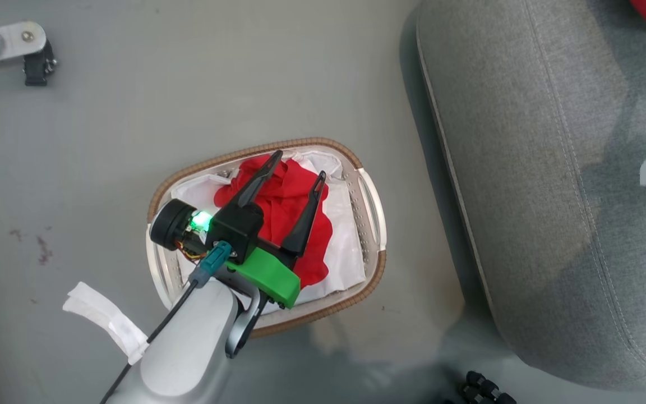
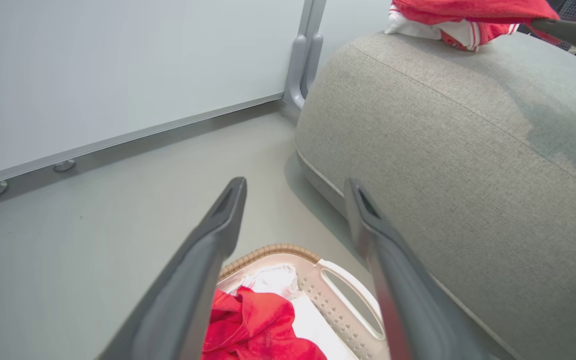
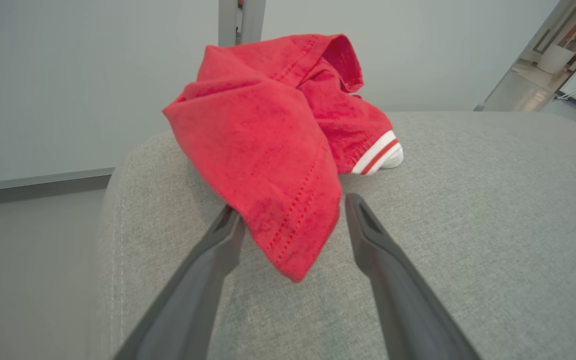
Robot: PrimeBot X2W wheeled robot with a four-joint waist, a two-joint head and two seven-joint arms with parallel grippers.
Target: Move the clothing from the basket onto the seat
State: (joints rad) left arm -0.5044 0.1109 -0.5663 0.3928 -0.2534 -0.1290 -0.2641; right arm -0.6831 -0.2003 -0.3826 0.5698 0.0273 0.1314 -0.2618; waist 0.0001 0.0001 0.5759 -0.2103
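Left pincer (image 1: pixel 300 164): fingers spread wide, holding nothing. It hung directly over the basket (image 1: pixel 306 141), fingertips pointing towards the far rim and clear of the contents.

Basket: stood on the grey floor (image 1: pixel 188 84), just beside the rounded edge of the seat (image 1: pixel 525 168) and not touching it. The white liner (image 1: pixel 345 235) was visible around the load.

Plain red garment (image 1: pixel 285 191): lay crumpled inside the basket on the liner, roughly central, below the spread fingers of the left pincer.

Striped garment (image 3: pixel 268 150): lay bunched on top of the seat, near its rounded end. One white cuff with red stripes rested on the grey fabric at the far side of the heap. In the left wrist view the same garment showed on the top of the seat, well apart from the basket.

Right pincer (image 3: pixel 292 205): fingers spread apart, just above the seat surface. A loose red flap of the striped garment hung down between the two fingers. The flap's edge overlapped the tip of one finger in the right wrist view; contact there could not be determined. Neither finger pressed on the cloth.

Task status: one garment on the seat, one garment in the basket
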